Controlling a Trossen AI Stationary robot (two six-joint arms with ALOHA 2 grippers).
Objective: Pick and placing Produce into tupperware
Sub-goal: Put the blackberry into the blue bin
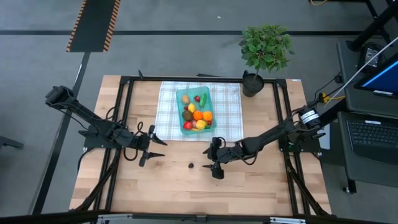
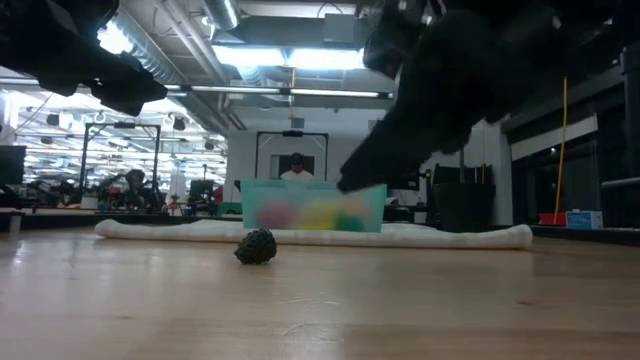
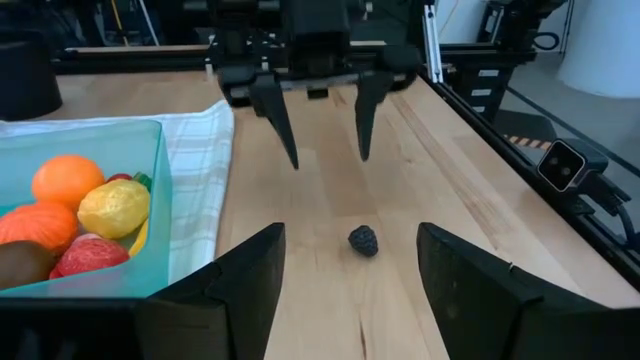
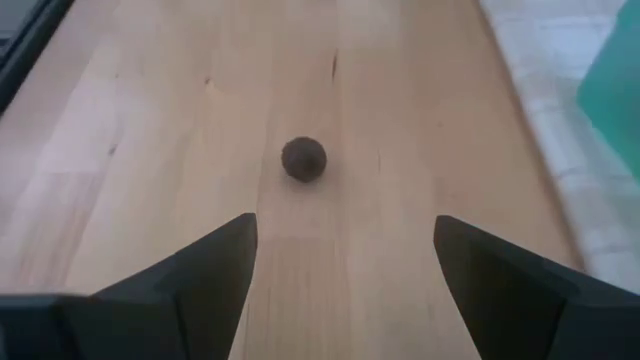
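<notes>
We look straight down on a wooden table (image 1: 186, 193) with a white-green checked cloth (image 1: 230, 118) spread across its far middle. On the cloth sits the teal tupperware (image 1: 183, 95), a shallow rectangular container already holding a heap of toy produce (image 1: 198, 115): oranges, a yellow lemon, red berries, a brown kiwi and a green cucumber.

1 small dark, bumpy berry (image 1: 191, 165) lies alone on the bare wood, in front of the cloth and well apart from the tupperware. In the low view it rests in the foreground, with the container and the cloth behind it.

The right gripper (image 1: 216, 167) hovers just beside this berry on its right, low over the table, its 2 fingers spread wide with nothing between them. Its wrist camera looks past both fingers at the berry lying ahead on the wood, untouched.

The left gripper (image 1: 157, 150) hangs near the front left corner of the cloth, to the berry's left, its fingers also apart and empty. Its wrist camera shows the berry between the 2 grippers and the right gripper facing it.

A leafy potted plant (image 1: 266, 50) stands at the table's far right edge. In the low view a person (image 2: 296, 168) shows in the room behind the table.
</notes>
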